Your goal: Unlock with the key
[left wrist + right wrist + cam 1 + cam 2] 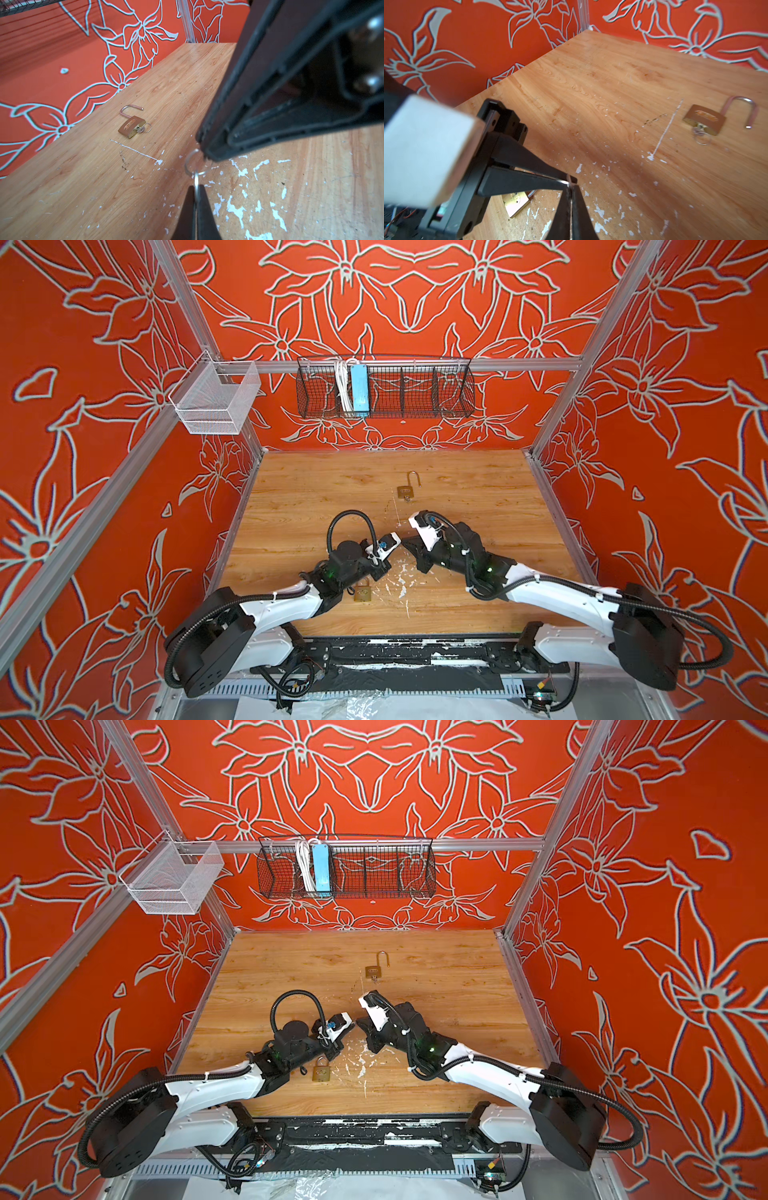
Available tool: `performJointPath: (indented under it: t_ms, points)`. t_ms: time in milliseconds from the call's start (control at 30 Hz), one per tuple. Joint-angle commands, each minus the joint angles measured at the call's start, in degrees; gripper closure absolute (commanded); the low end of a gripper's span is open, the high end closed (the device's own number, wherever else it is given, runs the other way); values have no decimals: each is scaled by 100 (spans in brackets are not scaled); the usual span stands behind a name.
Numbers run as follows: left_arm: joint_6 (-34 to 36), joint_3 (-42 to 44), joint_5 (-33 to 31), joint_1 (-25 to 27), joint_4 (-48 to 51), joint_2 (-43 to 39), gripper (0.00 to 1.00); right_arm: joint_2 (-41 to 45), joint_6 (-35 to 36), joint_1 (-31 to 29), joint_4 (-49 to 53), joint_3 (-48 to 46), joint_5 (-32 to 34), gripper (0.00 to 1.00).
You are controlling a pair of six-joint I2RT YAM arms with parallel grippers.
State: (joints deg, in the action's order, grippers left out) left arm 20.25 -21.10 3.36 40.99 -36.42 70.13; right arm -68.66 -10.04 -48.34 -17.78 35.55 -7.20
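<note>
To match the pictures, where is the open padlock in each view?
Both top views: open padlock centred, towards the back wall.
Left wrist: open padlock between back wall and a white scratch.
Right wrist: open padlock beside that scratch.
Shared landmark: the white scratch, faint in top views.

The padlock (131, 126) is glossy brass-coloured metal (its shackle (129, 109) shiny too), the table (72, 187) matt, scuffed wood.
</note>
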Motion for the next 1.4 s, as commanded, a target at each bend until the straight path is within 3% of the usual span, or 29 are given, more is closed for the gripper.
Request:
performJointPath:
  t_ms: [0,167,300,433,633,800,1067,1233,1367]
  points:
    - [262,-128,-513,44,609,-33,100,399,-40,73,-57,-182,799,93]
    - [824,-64,-809,255,620,-134,100,993,-363,332,-270,-630,1393,92]
    - [1971,74,-1087,779,655,-346,100,1096,-718,783,-417,-750,754,86]
    - [3780,-2,-1712,1627,1204,-380,100,758,-909,983,-600,-726,366,83]
    - [6484,-198,-3648,2660,1005,417,100,819,-1077,1290,-1118,-1002,-106,82]
    - [9660,-338,-5112,2950,-1145,1474,100,1088,-947,1344,-1363,-1090,-619,79]
    - [10466,-360,-4924,2991,-1475,902,100,550,-1052,1395,-1366,-689,-1770,70]
    - [10303,26,-4739,3260,-1623,149,100,309,-1270,1397,-1575,-545,-2382,64]
    - [10150,238,-4580,3354,-1769,-320,100,494,-1224,1397,-1535,-569,-2468,59]
